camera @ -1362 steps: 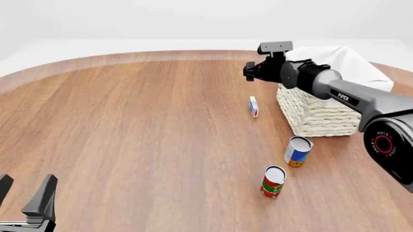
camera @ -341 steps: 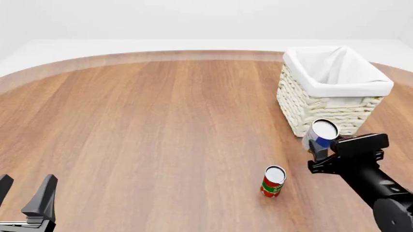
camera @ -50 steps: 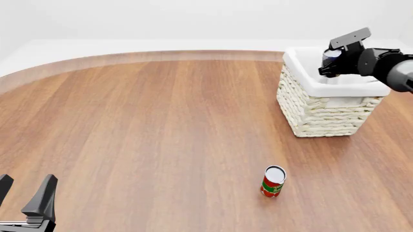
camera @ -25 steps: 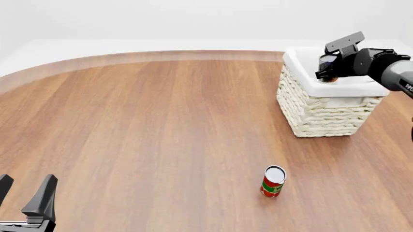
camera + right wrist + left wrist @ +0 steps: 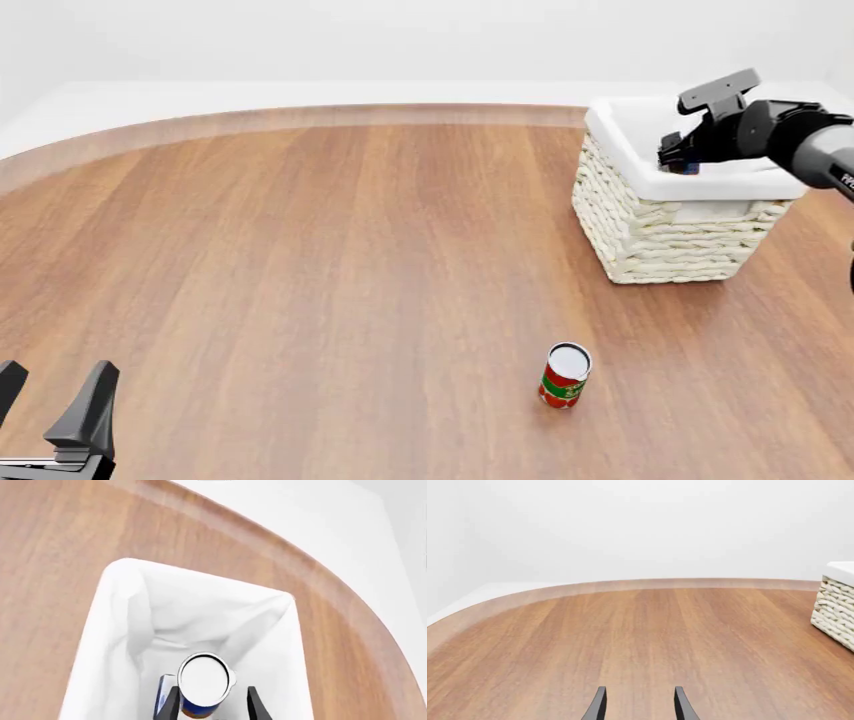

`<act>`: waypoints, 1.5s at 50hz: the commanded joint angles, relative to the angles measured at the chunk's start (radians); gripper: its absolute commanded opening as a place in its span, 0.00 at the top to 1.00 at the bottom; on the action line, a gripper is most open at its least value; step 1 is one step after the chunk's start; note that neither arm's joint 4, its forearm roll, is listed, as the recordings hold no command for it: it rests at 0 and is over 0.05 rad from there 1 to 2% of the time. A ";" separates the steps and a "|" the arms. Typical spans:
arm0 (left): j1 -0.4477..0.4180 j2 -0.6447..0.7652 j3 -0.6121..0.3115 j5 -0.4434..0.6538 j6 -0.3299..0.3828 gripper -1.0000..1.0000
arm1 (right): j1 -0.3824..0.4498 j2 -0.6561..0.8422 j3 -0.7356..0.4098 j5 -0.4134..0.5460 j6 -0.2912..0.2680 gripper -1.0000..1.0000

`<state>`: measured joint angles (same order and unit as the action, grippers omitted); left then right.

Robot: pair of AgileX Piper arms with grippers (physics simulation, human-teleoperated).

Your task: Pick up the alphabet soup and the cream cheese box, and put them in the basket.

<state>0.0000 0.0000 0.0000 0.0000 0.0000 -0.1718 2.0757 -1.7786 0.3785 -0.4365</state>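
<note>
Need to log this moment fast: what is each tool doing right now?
Left tool: open, empty, low over the table.
Right tool: over the basket, fingers either side of the soup can; grip cannot be told.

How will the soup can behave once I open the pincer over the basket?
The alphabet soup looks rigid and smooth, so it should slip free cleanly. Being a tall cylinder, it may tip or roll on the basket lining.

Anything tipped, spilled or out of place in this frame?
Nothing stands out. The red and green can stands upright on the table; the alphabet soup sits between the right gripper fingers over the basket.
</note>
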 commanded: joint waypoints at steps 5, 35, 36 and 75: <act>0.000 0.000 0.000 0.000 0.000 0.00 | -0.013 -0.009 -0.007 0.000 0.036 0.00; 0.000 0.000 0.000 0.000 0.000 0.00 | 0.023 -0.082 0.064 -0.113 0.101 0.00; 0.000 0.000 0.000 0.000 0.000 0.00 | 0.023 -0.088 0.070 -0.122 0.109 0.00; 0.000 0.000 0.000 0.000 0.000 0.00 | 0.069 -0.199 0.198 -0.304 0.190 0.00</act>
<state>0.0000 0.0000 0.0000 0.0000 0.0000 -0.1106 1.9040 -1.6121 0.1191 -0.2721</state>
